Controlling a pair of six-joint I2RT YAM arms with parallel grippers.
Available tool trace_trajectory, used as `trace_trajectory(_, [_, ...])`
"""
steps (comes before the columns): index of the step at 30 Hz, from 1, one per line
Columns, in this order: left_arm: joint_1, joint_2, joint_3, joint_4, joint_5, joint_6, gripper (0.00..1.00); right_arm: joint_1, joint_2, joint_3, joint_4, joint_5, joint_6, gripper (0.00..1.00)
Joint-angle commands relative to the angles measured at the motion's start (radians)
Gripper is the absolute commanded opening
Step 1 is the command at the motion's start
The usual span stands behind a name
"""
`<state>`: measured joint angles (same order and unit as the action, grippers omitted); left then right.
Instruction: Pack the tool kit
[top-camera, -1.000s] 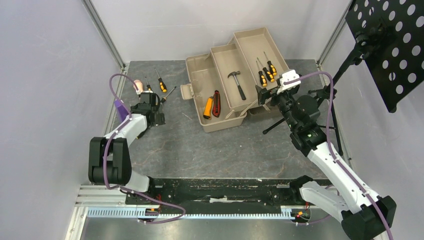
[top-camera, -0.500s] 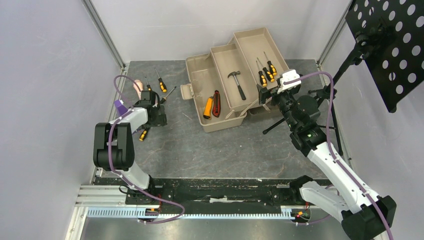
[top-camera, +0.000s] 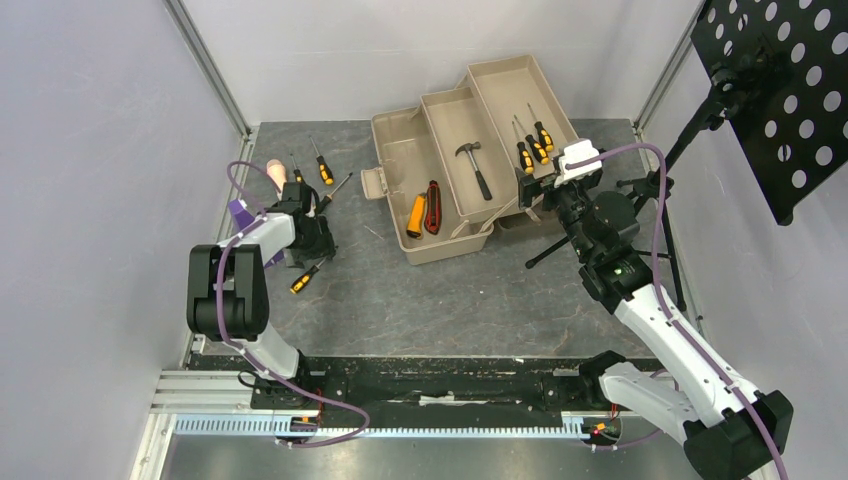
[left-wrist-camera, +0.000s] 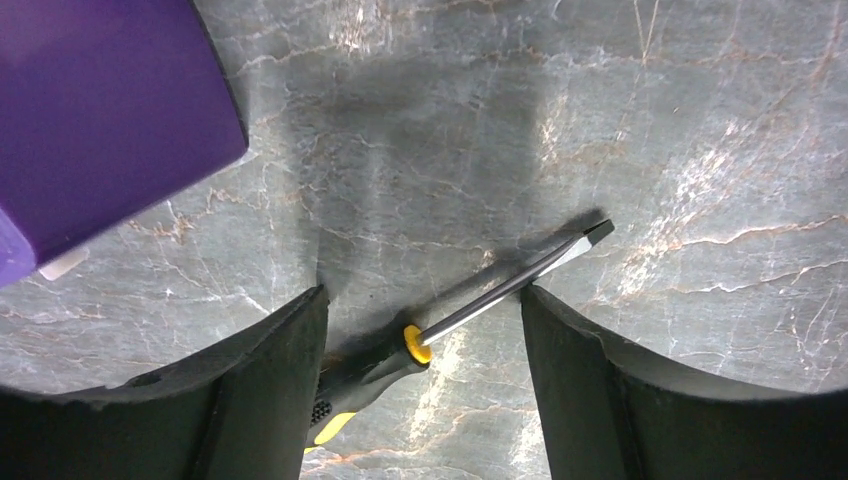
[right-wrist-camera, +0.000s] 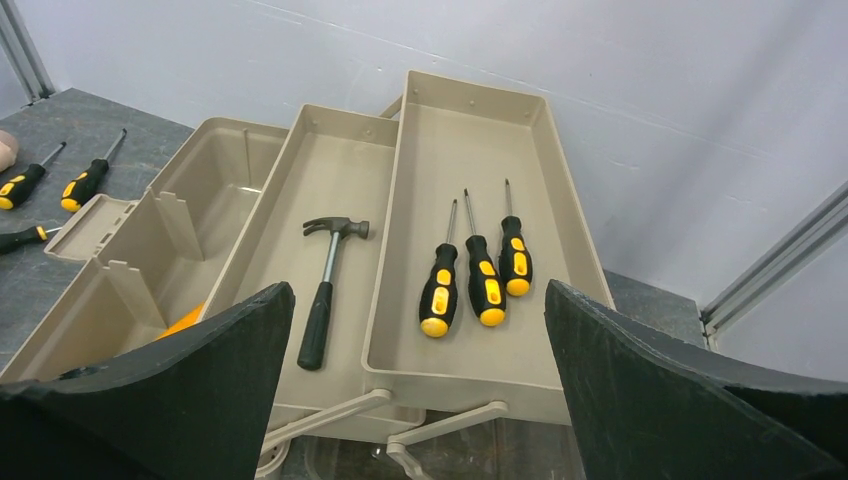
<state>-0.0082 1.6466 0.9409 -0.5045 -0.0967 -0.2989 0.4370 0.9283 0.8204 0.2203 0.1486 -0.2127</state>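
While the overhead view shows the left gripper (top-camera: 308, 243) low over the table (top-camera: 420, 300) at the left of the frame, only its wrist camera shows how the jaws stand. They are apart, one finger (left-wrist-camera: 265, 400) on each side of a yellow-and-black screwdriver (left-wrist-camera: 366, 374). It lies flat and slantwise on the grey surface, tip toward the upper right. Whether its handle touches the lower-left finger is hard to tell. A purple block (left-wrist-camera: 100, 110) fills the upper left corner of that view (from above it is only a small patch beside the arm).

The right gripper (right-wrist-camera: 418, 290) hangs spread wide, holding nothing, before the toolbox (right-wrist-camera: 470, 130), whose trays are folded out at the upper middle of the overhead frame. Its wrist view shows three packed screwdrivers (right-wrist-camera: 482, 282) in the top tray and a hammer (right-wrist-camera: 322, 300) in the middle one. Only the overhead view shows the utility knife (top-camera: 432, 207) in the bottom well. It also gives the loose screwdrivers (top-camera: 325, 171) at upper left more plainly.
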Motion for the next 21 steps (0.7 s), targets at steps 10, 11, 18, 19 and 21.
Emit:
trace_trajectory(10, [-0.001, 0.038, 0.023, -0.100, 0.021, -0.116, 0.44, 0.007, -0.019, -0.004, 0.033, 0.019, -0.008, 0.98])
trace_trajectory(11, [-0.001, 0.045, 0.030, -0.097, 0.030, -0.123, 0.41, 0.006, -0.019, -0.004, 0.034, 0.019, -0.007, 0.98])
trace_trajectory(18, [-0.001, 0.121, 0.091, -0.064, 0.092, -0.192, 0.16, 0.006, -0.021, -0.004, 0.034, 0.018, -0.005, 0.98])
trace_trajectory(19, [-0.001, 0.135, 0.102, -0.062, 0.092, -0.206, 0.14, 0.006, -0.021, -0.004, 0.031, 0.018, -0.005, 0.98])
trace_trajectory(21, [-0.001, 0.152, 0.121, -0.059, 0.115, -0.224, 0.13, 0.006, -0.022, -0.003, 0.032, 0.019, -0.005, 0.98])
